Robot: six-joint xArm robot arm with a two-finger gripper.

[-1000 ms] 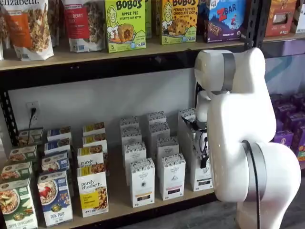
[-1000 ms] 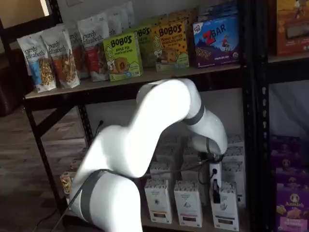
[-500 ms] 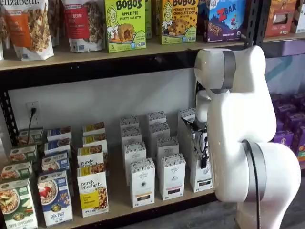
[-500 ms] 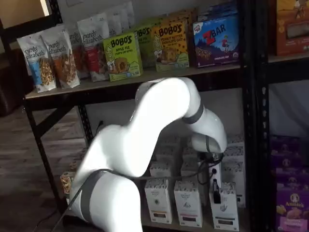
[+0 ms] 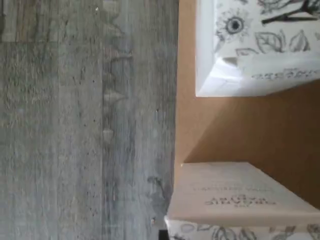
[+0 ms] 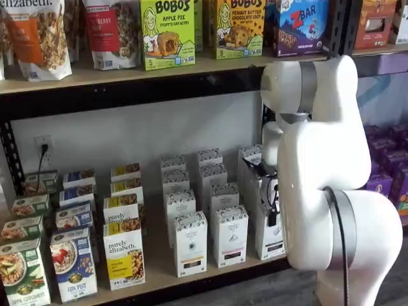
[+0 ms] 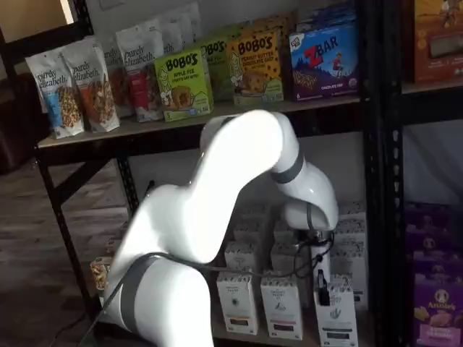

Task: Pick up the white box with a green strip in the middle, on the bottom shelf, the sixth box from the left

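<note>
Standing at lower right on the bottom shelf [image 6: 159,264], the white box [image 7: 336,316] is seen speckle-topped; the gripper [image 7: 323,288] overlaps it, finger state cannot be told.

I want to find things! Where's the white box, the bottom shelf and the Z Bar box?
white box [image 7: 336,318], a shelf view, front face.
bottom shelf [image 6: 159,255], a shelf view, bare tan board.
Z Bar box [image 6: 302,24], a shelf view, front face.
</note>
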